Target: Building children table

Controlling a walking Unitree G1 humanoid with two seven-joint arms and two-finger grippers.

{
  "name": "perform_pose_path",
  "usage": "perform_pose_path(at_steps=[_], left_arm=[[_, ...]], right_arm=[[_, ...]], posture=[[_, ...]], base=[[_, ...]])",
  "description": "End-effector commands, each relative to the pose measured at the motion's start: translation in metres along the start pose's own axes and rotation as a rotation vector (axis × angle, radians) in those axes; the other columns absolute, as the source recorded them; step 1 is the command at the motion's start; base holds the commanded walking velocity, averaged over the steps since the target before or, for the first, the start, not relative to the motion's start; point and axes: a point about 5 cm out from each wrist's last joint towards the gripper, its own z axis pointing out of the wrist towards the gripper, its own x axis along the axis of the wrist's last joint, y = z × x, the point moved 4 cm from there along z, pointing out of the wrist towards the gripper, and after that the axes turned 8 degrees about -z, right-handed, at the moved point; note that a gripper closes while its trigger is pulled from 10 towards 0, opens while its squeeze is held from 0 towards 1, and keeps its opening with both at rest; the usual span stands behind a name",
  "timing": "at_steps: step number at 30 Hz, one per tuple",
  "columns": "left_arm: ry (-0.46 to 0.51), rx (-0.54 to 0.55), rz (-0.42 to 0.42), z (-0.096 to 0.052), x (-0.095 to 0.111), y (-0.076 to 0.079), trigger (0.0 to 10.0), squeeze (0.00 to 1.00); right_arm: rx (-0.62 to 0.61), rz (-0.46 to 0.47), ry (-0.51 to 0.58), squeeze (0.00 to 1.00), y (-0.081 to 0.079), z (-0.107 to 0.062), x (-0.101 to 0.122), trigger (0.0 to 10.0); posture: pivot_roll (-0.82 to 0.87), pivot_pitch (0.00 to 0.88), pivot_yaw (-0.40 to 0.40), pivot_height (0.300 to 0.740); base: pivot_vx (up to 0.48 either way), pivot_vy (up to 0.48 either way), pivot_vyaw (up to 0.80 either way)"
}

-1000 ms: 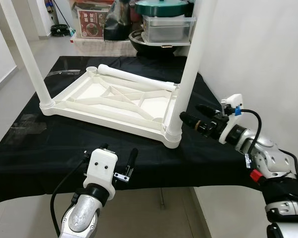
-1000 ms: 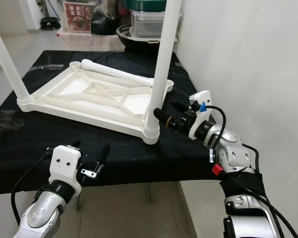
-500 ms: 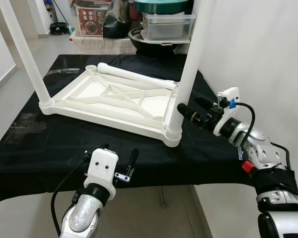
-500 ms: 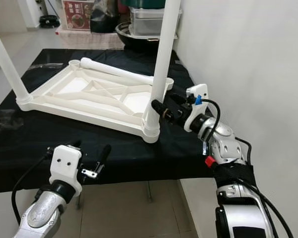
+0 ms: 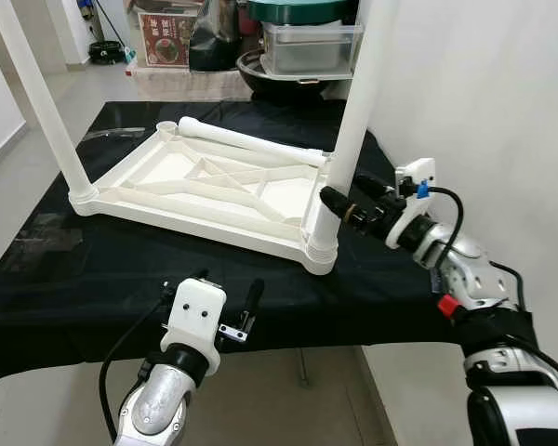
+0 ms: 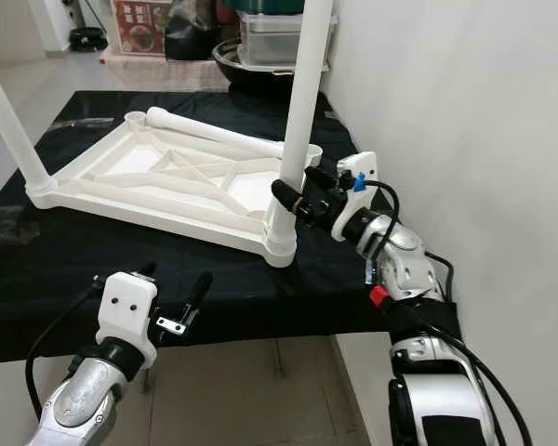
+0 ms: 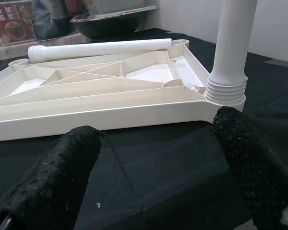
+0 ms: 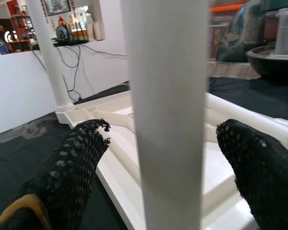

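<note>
White plastic upturned tabletop on black-draped table, centre. Near-right upright white leg between spread fingers of right gripper, not yet clenched. Close squarely low on leg, keep vertical while seating. Loose leg lies far side. Left gripper released, near edge.

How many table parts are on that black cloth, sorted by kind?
Tabletop, upside down: 1
Legs standing in its corners: 2
Leg lying loose across it: 1
Total: 4
</note>
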Motion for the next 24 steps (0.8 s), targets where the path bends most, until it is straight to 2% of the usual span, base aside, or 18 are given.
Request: perform_pose_path(at_steps=[1,16,24], left_arm=[[0.004,-0.011,0.007,0.0,0.002,0.002,10.0,0.0],[0.005,-0.022,0.007,-0.001,0.003,0.006,10.0,0.0],[0.009,-0.026,0.01,0.0,0.004,0.007,10.0,0.0]], right_arm=[[0.002,-0.011,0.002,0.0,0.0,0.001,0.001,10.0],[0.057,0.009,0.027,0.0,-0.019,0.034,0.004,10.0],[0.066,0.0,0.033,0.0,-0.024,0.046,0.009,10.0]], posture=[[0.11,0.08,-0.063,0.74],[0.11,0.076,-0.067,0.74],[0.11,0.078,-0.074,0.74]], base=[[0.0,0.0,0.0],[0.0,0.0,0.0],[0.0,0.0,0.0]])
